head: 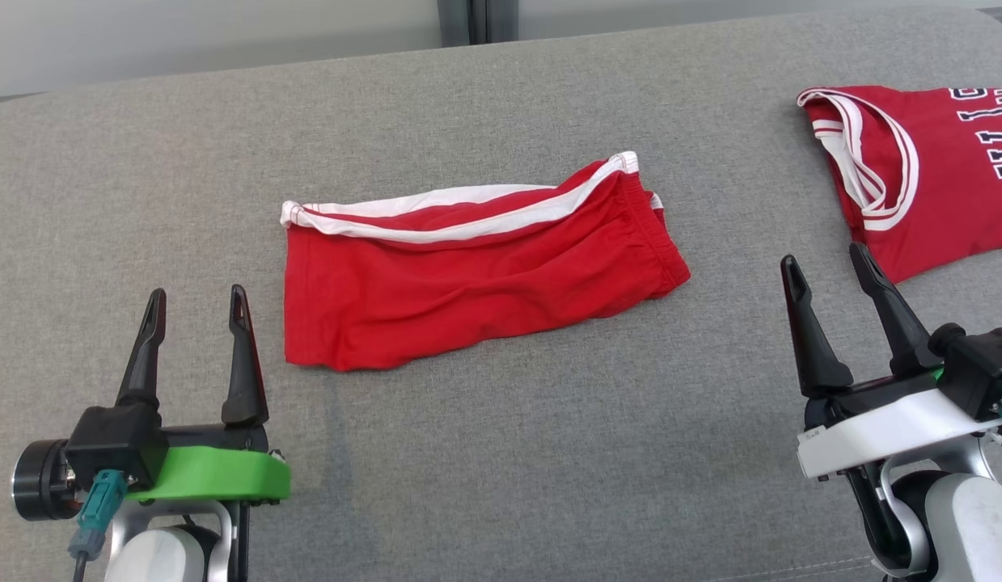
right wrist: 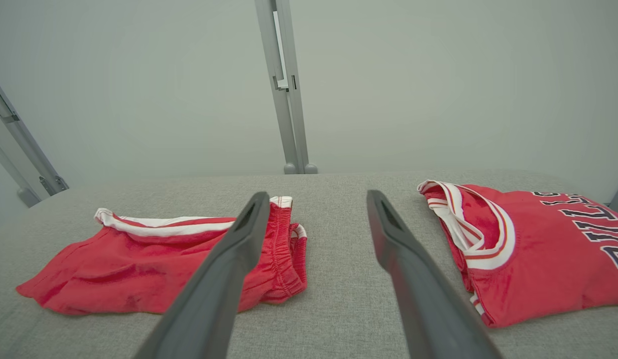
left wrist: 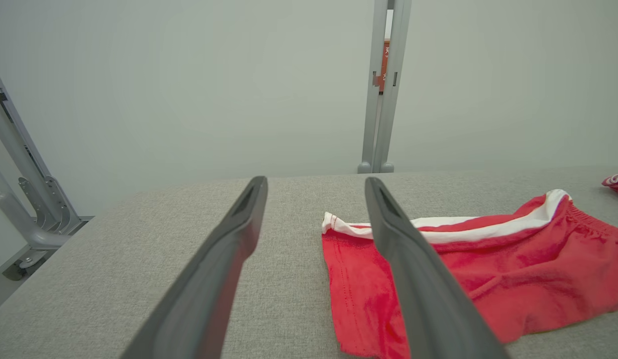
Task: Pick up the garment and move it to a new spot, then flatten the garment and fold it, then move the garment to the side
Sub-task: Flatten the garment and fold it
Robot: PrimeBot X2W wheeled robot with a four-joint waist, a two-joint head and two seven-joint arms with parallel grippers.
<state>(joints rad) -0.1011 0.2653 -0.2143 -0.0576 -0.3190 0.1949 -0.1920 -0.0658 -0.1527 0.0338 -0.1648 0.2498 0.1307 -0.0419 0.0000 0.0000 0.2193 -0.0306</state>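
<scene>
Left pincer (head: pixel 197 293) and right pincer (head: pixel 824 256) gape empty; rumpled red shorts (head: pixel 468 283) (white-striped) on grey woven cushion (head: pixel 549 453).

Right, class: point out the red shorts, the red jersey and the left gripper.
red shorts (head: pixel 468 283), head view, middle of fabric.
red jersey (head: pixel 937 218), head view, plain red front.
left gripper (head: pixel 197 293), head view, midway between fingertips.

Folded red shorts (head: pixel 476 267), flat, central

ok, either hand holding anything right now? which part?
Nothing held. Left hand and right hand are both open, clear of the red shorts.
</scene>
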